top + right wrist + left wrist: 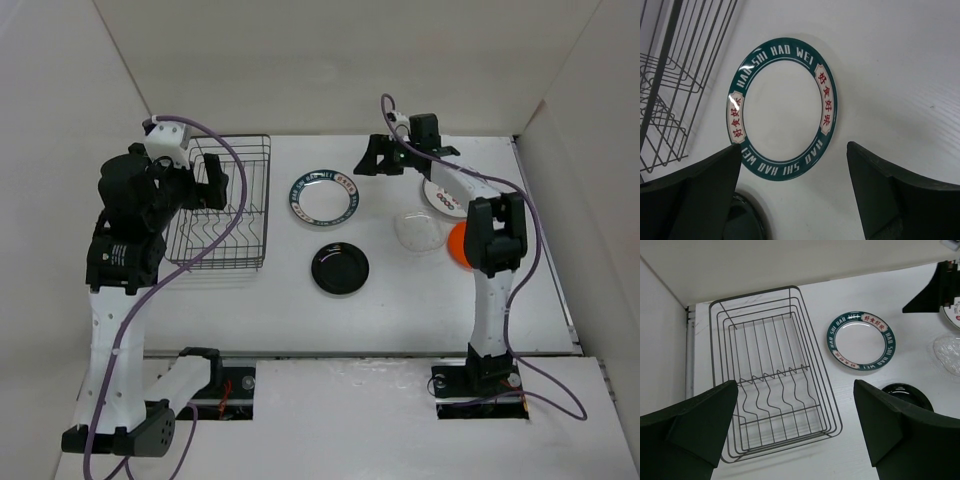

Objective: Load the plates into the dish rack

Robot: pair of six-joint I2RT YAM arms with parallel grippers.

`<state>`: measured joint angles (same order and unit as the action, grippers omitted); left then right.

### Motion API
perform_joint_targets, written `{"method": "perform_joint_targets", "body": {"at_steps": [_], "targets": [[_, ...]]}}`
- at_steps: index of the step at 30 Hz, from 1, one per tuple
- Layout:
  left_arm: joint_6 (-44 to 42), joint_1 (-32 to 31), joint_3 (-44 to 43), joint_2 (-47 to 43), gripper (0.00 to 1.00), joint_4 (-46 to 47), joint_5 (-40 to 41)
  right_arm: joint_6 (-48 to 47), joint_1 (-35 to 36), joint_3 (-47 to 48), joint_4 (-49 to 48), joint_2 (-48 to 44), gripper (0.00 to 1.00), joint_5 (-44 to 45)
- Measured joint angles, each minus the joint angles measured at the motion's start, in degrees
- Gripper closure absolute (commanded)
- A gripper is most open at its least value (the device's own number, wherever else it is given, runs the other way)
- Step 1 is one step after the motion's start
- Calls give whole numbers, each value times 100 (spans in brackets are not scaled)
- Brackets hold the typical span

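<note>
Plates [340, 268] lying flat beside rack [815, 347], none loaded; right gripper [793, 145] spread wide to the right of green-rimmed plate [782, 107], apparently for pickup; left gripper [795, 382] likewise spread above rack

White plate with dark green rim [782, 107]: white lettering "HAO SHI HAO WEI" on the rim at 12 o'clock, repeated at 6 o'clock. Red characters 好食好味 on white rim panels at 3 and 9 o'clock. White plate with red markings [440, 203]: marks too small to read.
</note>
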<state>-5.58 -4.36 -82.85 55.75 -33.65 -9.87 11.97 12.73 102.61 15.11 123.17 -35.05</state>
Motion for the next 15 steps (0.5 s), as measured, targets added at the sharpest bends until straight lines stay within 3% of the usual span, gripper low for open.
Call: {"method": "perform_joint_targets", "body": {"at_steps": [13, 15], "targets": [[-42, 273, 0, -39, 0, -4, -608, 256, -33, 645, 297, 1287, 17, -398], [-46, 356, 0, -33, 0, -4, -717, 299, -31, 673, 341, 1375, 24, -424]]}}
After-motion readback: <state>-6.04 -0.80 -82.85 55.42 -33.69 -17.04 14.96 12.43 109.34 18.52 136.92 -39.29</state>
